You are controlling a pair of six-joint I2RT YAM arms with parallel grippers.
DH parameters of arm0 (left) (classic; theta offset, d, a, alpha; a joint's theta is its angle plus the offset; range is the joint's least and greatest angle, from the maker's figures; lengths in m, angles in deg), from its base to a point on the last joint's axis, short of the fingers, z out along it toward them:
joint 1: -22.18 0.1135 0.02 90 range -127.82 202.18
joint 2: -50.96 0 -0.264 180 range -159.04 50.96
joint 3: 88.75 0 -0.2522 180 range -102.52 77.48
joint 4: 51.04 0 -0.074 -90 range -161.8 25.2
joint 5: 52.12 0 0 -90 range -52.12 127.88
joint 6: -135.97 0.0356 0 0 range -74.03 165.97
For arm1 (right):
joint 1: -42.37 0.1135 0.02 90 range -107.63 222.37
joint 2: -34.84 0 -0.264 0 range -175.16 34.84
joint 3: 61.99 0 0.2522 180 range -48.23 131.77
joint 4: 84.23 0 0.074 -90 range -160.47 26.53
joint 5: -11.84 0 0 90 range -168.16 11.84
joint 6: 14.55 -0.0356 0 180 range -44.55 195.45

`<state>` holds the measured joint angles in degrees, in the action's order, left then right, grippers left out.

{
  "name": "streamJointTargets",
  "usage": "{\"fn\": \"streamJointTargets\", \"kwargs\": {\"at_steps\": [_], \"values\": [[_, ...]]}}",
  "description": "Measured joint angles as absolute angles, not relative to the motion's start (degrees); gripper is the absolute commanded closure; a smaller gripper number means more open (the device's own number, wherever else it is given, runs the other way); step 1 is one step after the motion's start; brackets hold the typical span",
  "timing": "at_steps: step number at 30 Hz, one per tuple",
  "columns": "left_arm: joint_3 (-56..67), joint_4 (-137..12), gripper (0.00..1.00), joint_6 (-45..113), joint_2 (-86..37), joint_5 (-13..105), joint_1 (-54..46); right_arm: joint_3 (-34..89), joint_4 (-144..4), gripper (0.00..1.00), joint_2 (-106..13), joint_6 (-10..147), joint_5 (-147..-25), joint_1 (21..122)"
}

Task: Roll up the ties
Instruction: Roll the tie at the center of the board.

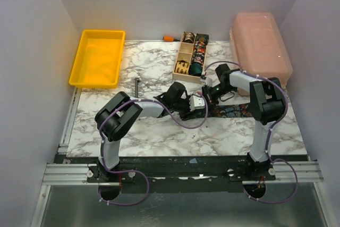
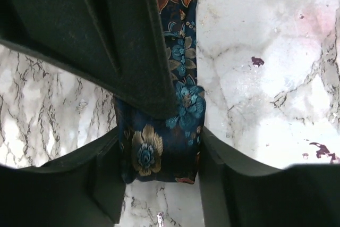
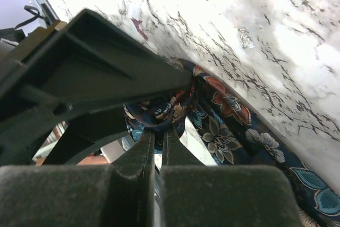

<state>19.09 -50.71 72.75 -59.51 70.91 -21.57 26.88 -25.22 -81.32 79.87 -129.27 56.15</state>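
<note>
A dark floral tie (image 1: 234, 111) lies as a strip on the marble table, running right from the two grippers at the table's middle. My left gripper (image 1: 194, 103) holds the tie's folded near end (image 2: 183, 104) between its two fingers, which press on both side edges. In the left wrist view the left gripper (image 2: 159, 158) straddles that end. My right gripper (image 1: 208, 94) meets it from the right. In the right wrist view, the right gripper (image 3: 158, 131) has its fingers almost together, pinching a fold of the tie (image 3: 223, 126). The left gripper's dark body fills the upper left of that view.
A wooden compartment box (image 1: 178, 72) with several coiled ties stands behind the grippers. A yellow tray (image 1: 79, 75) sits at the back left, a pink lidded box (image 1: 260, 46) at the back right. A dark T-shaped tool (image 1: 137, 86) lies left of centre.
</note>
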Motion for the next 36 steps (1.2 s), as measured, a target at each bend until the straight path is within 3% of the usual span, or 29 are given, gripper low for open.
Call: {"fn": "streamJointTargets", "kwargs": {"at_steps": [8,18,24,28,31,36], "values": [[22.4,-45.3,0.19,65.7,-59.9,75.4,-19.6,25.5,-25.2,1.00,-81.5,83.7,-125.3,54.6],[24.1,-32.7,0.20,58.2,-62.9,79.8,-18.8,25.9,-25.0,1.00,-83.6,84.5,-123.1,53.6],[22.0,-28.0,0.35,55.8,-66.8,80.6,-19.2,25.9,-25.0,1.00,-83.7,84.6,-123.1,53.6],[21.5,-27.0,0.65,55.7,-67.6,80.5,-19.8,26.2,-24.7,1.00,-83.8,85.2,-123.1,53.7],[21.5,-27.9,0.80,56.2,-67.5,80.3,-19.8,26.7,-24.1,0.99,-84.1,85.6,-123.1,53.7],[20.8,-33.4,0.90,59.1,-65.7,77.2,-20.6,28.9,-22.1,0.76,-84.1,86.2,-120.8,54.1]]}}
